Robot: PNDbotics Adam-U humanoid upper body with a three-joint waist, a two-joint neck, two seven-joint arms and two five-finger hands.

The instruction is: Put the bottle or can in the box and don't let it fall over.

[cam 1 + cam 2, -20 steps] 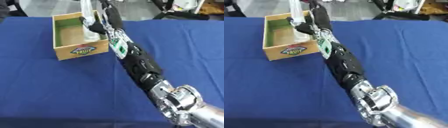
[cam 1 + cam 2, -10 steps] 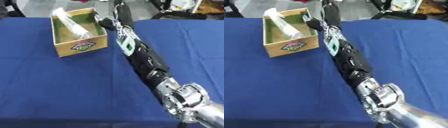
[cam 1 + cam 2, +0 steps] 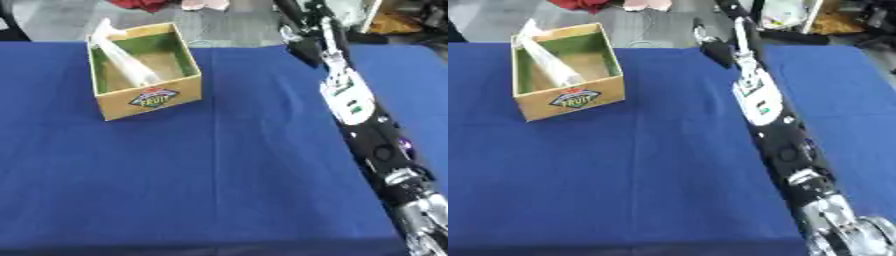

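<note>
Right hand [image 3: 721, 47] raised over the far edge of the table, well apart from the box, at the end of a long black and silver arm [image 3: 367, 130] running in from the lower right; fingers blurred against the clutter behind, so impossible to tell whether straight or curled, nothing seen in them. Cardboard box [image 3: 146, 97] with a green lining and a fruit label on its front wall standing on the blue tablecloth [image 3: 192, 180] at the far left. Clear bottle [image 3: 122, 62] inside the box, not upright: tilted, leaning from the floor of the box up against the far left corner, its top end poking above the rim. Left hand nowhere in either view
</note>
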